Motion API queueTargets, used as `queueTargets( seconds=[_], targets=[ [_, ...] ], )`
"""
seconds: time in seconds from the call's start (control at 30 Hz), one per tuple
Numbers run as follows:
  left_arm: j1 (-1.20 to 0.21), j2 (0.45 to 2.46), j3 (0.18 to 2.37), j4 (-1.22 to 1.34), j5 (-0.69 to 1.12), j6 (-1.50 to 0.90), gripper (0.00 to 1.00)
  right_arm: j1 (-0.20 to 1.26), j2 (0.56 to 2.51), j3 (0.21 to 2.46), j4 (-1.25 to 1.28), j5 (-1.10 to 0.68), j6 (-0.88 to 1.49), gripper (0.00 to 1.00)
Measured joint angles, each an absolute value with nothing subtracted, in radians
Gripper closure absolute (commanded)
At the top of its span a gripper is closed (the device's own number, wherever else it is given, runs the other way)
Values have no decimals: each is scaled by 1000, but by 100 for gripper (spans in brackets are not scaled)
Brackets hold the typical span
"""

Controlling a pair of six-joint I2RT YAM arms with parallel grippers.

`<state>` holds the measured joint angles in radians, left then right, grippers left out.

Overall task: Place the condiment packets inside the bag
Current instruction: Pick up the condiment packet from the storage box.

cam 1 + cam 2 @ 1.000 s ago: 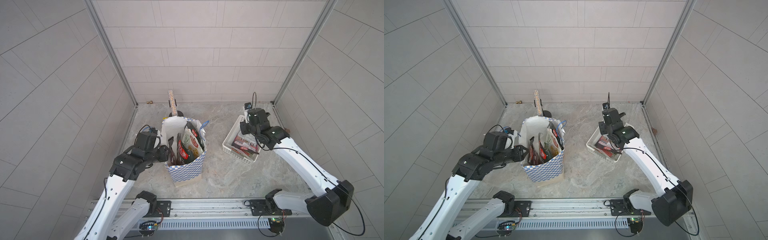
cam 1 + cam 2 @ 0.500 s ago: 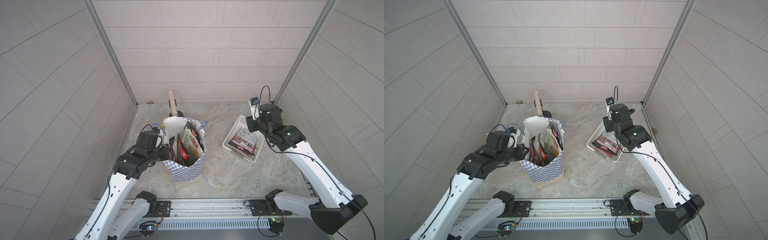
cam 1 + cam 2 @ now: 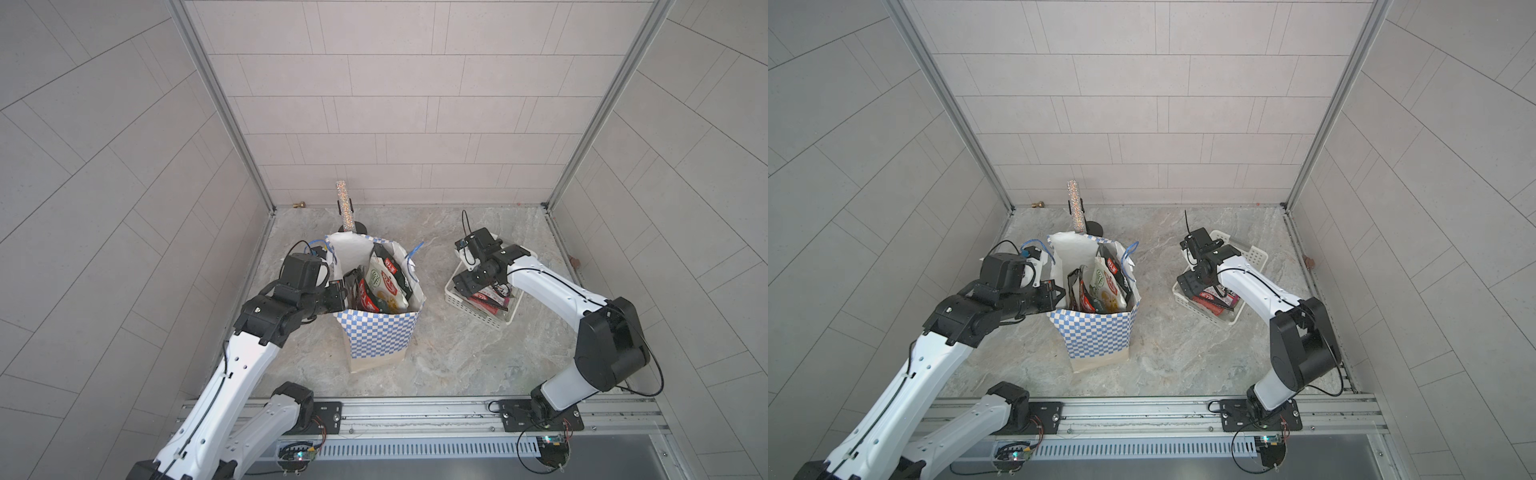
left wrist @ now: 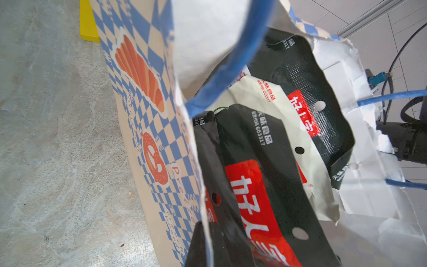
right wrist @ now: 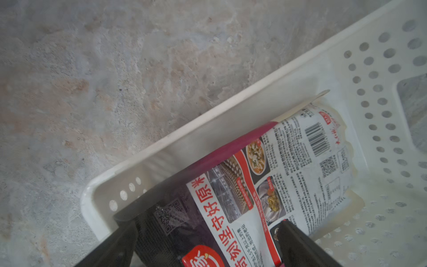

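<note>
Bag (image 3: 380,332) upright, mouth open. Left gripper (image 3: 338,293) is closed tight, pinching the bag's rim on the side nearest the left arm. In the left wrist view the paper wall runs down between its fingers. Condiment packets (image 3: 384,282) stand on end inside the bag, several black with a red logo and one cream, tops showing at the mouth. White perforated basket (image 3: 486,316) sits well apart from the bag, on the right arm's side, with more packets lying flat in it. Right gripper (image 3: 467,286) is down in the basket, jaws spread wide and gripping nothing, its fingers (image 5: 300,245) straddling the top packet (image 5: 288,173). Glitter tube (image 3: 345,205) stands just behind the bag.
</note>
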<state>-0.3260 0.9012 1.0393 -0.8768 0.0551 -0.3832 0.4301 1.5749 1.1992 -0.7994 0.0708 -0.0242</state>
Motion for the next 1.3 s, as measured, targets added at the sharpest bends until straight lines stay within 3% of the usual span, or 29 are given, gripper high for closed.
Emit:
queueTargets(
  seconds=[0.47, 0.57, 0.73, 0.8, 0.87, 0.9, 1.07, 1.3],
  targets=[
    [-327, 871, 1021, -871, 32, -373, 100, 556, 1657, 1215, -790, 148, -37, 0],
    [-327, 859, 1015, -875, 28, -373, 100, 568, 1657, 1214, -794, 200, -29, 5],
    [-327, 851, 1012, -880, 20, -373, 100, 564, 1657, 1205, -788, 301, -13, 35],
    [-327, 851, 1012, -880, 19, -373, 100, 557, 1658, 1192, -778, 320, -10, 56],
    [-327, 851, 1012, -880, 18, -373, 100, 550, 1660, 1182, -766, 333, -5, 91],
    [-327, 851, 1012, -881, 18, -373, 100, 548, 1660, 1177, -762, 341, 1, 100],
    [-327, 851, 1013, -888, 15, -372, 88, 527, 1637, 1172, -737, 414, 23, 100],
    [-327, 849, 1071, -894, 10, -369, 73, 439, 1414, 1167, -707, 471, 42, 100]
  ],
)
